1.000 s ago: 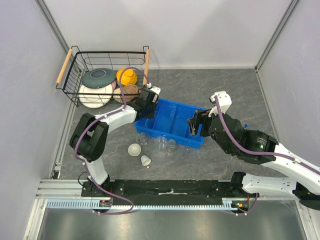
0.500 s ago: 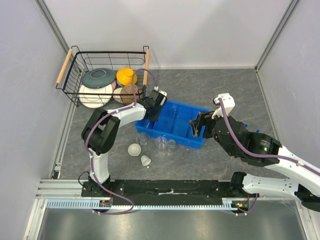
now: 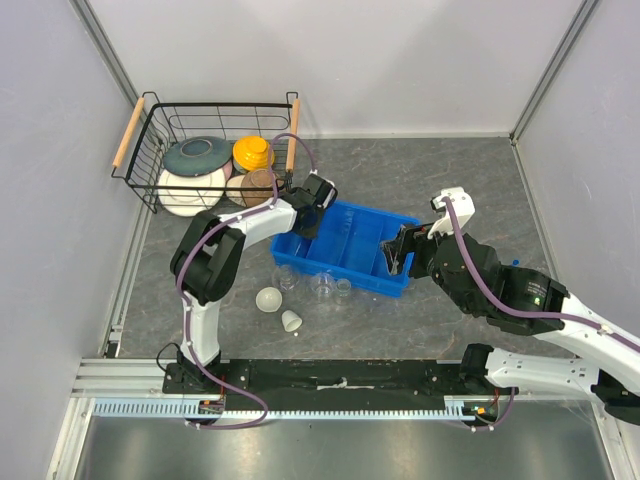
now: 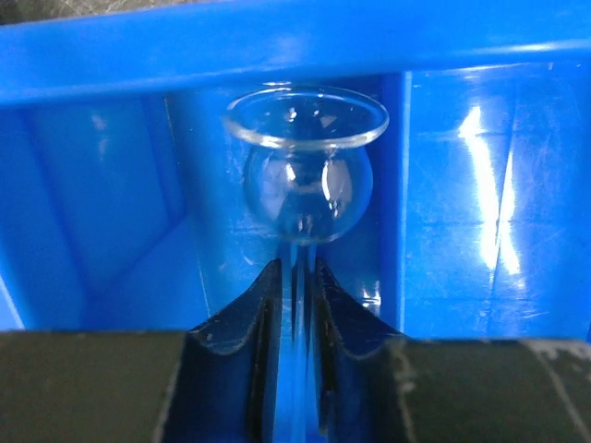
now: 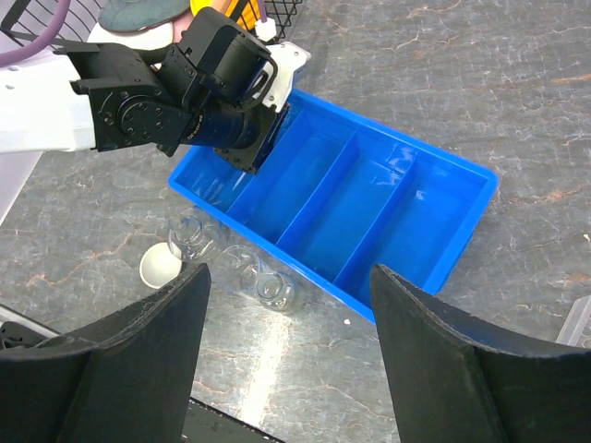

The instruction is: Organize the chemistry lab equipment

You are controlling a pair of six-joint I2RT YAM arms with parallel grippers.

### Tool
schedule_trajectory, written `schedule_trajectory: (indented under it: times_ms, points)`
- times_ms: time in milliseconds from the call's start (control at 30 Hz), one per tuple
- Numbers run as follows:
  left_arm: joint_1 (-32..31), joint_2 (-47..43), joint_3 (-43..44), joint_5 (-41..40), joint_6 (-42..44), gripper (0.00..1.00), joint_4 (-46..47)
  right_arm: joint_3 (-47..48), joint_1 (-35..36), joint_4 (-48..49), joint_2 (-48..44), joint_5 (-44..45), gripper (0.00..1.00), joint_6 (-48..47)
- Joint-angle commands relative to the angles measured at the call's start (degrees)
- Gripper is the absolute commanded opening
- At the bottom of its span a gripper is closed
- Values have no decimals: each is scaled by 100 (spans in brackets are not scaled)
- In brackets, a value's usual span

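1. Grey marbled counter [image 3: 450, 170] carries a blue divided bin [image 3: 350, 240]. The stemmed glass bulb [image 4: 305, 185] lies inside the bin's leftmost compartment as the top camera sees it, just beside a divider.
2. The left end effector [image 4: 295, 268] is letting go of the bulb, with its fingers [image 4: 263, 305] opening around the thin stem and the bulb clear beyond the tips.
3. Likely trouble:
   - A release could send the glass rolling.
   - A new squeeze could snap the stem.
   - A sideways pull-out could knock the flared rim on the divider.
4. The right end effector [image 5: 288, 277] stands wide apart and holds nothing. It hovers over the bin's near right corner and could nudge the bin there.
5. Clear beakers [image 3: 322, 288] stand just beside the bin's near wall, with a small white bowl and a white cup nearer the arms. A shoved bin would likely topple the beakers.
6. A wire basket [image 3: 150, 150] of ceramic dishes sits at the far left, close behind the left wrist.
7. What each view adds:
   - Only the left wrist view shows the bulb and the fingertips.
   - From above and from the right wrist, the arm hides both.
   - Those two views show the loose glassware and the bin's layout, which the left wrist view lacks.
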Motion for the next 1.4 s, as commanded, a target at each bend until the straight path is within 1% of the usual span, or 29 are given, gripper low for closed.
schedule_trajectory:
  times_ms: [0, 233, 433, 567, 700, 867, 967, 1133, 1200, 1267, 1300, 1367]
  points:
    - [-31, 299, 52, 121, -309, 28, -331, 4, 4, 87, -65, -29, 77, -62]
    - [-31, 273, 26, 121, -335, 31, -375, 12, -13, 43, -92, -3, 77, -53]
    - [-31, 63, 104, 130, -379, 29, -489, 47, -5, 34, -65, -12, 77, -62]
    - [-39, -438, 298, 86, -405, 29, -726, 126, -4, -10, 84, -38, 77, -114]
    - [-48, -1131, 570, 95, -440, 30, -1077, 171, -4, -1, 225, -126, 77, -123]
    - [-118, -1748, 869, 323, -519, 30, -1587, 145, -5, -1, 566, -512, 77, -202]
    - [-197, -2134, 905, 446, -607, 31, -1781, 39, -5, 60, 795, -767, 77, -202]
    - [-303, -2872, 572, 587, -931, 31, -1852, -207, -5, 192, 1191, -987, 77, -229]
    - [-338, -3355, 370, 841, -1038, 31, -1729, -277, -5, 236, 1402, -996, 77, -176]
    - [-338, -3733, -43, 1261, -1152, 31, -1536, -356, -13, 333, 1577, -961, 77, -158]
    - [-338, -4118, -323, 1334, -1196, 31, -1379, -383, -22, 359, 1648, -987, 77, -123]
    - [-338, -4489, -588, 1667, -1345, 31, -1255, -435, -31, 473, 1832, -1031, 77, -79]
